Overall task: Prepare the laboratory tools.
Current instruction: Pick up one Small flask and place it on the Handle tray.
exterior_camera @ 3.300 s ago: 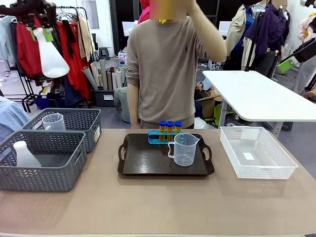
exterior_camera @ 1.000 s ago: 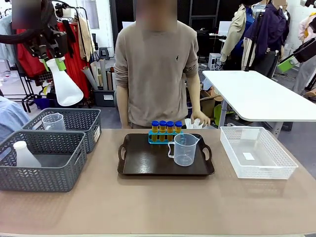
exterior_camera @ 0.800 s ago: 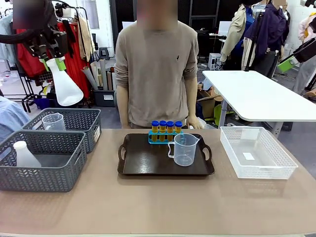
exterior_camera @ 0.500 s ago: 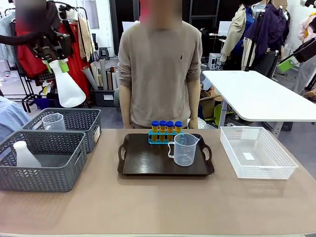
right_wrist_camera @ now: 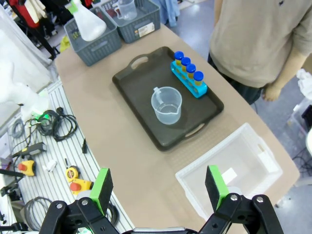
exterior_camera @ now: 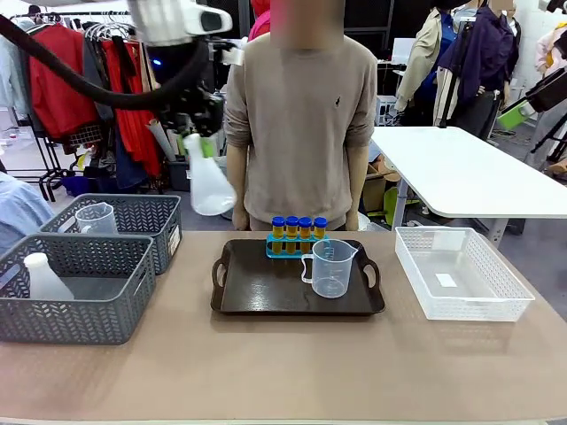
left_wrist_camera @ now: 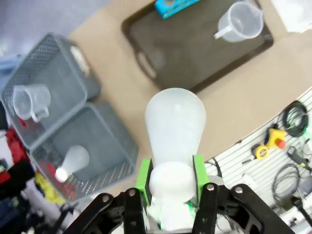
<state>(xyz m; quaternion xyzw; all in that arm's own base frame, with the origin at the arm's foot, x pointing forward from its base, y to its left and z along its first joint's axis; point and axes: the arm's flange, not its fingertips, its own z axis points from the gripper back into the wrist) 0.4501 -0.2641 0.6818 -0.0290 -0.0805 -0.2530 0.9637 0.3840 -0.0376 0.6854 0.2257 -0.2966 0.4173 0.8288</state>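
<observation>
Brown tabletop [exterior_camera: 283, 372] carries everything, and the layout reads as supply on the left, work area in the middle: two grey baskets [exterior_camera: 75, 288] at the left hold spare ware, the nearer one a second flask [exterior_camera: 42, 276], the farther one a spare beaker [exterior_camera: 96, 218], while a white mesh basket [exterior_camera: 461, 273] sits at the right. The dark tray [exterior_camera: 297, 282] in the middle looks like the collecting place for the set; a person [exterior_camera: 301, 115] stands just beyond its far edge. On the tray, the clear measuring beaker [exterior_camera: 331, 267] stands upright towards the near right, and the blue rack [exterior_camera: 296, 245] with four blue-capped tubes [exterior_camera: 299, 227] lines the far edge, leaving the tray's left half bare, probably where the next piece belongs. The left gripper [left_wrist_camera: 170, 187] is closed partway around the neck of a translucent conical flask [exterior_camera: 209, 184], green pads on either side, carrying it high over the table's far left, base downward, between the baskets and the tray. The right gripper [right_wrist_camera: 158, 187] hangs high above the table with its jaws spread wide and nothing between them.
</observation>
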